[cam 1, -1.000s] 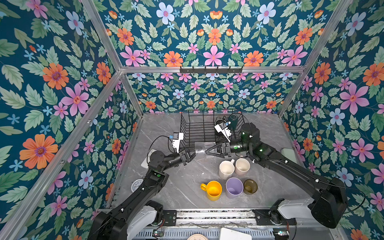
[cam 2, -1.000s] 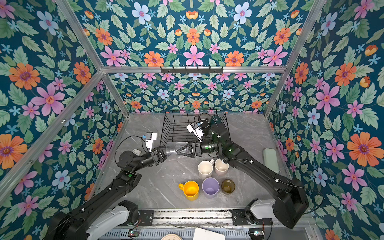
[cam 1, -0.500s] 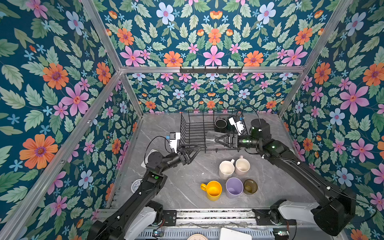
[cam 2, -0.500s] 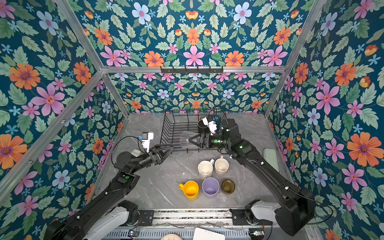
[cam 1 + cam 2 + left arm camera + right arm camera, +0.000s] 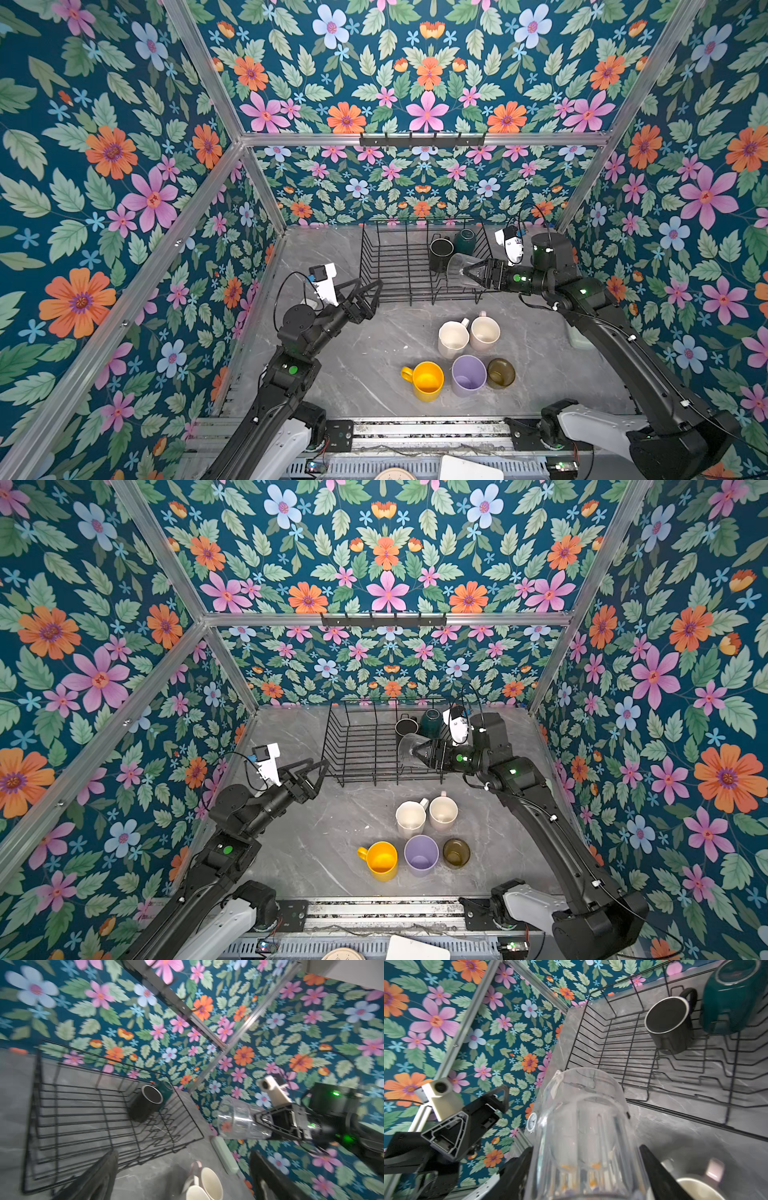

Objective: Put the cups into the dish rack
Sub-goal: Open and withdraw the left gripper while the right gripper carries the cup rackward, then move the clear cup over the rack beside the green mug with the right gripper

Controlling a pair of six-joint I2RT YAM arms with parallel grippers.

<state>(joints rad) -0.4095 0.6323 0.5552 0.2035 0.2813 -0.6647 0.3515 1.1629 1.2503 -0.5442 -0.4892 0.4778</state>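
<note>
Two mugs (image 5: 440, 251) racked (glass (image 5: 459, 270) aloft)

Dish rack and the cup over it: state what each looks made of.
Dish rack: thin black coated metal wire, seemingly, judging by its matte, open grid. Clear cup in the right pincer: glass or clear plastic; the wallpaper shows through it, and the look cannot settle which.

No legible text or labels

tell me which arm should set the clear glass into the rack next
Right. The right gripper already holds the clear glass at the dish rack's right end, beside the black mug. The left gripper is open and empty.
</note>
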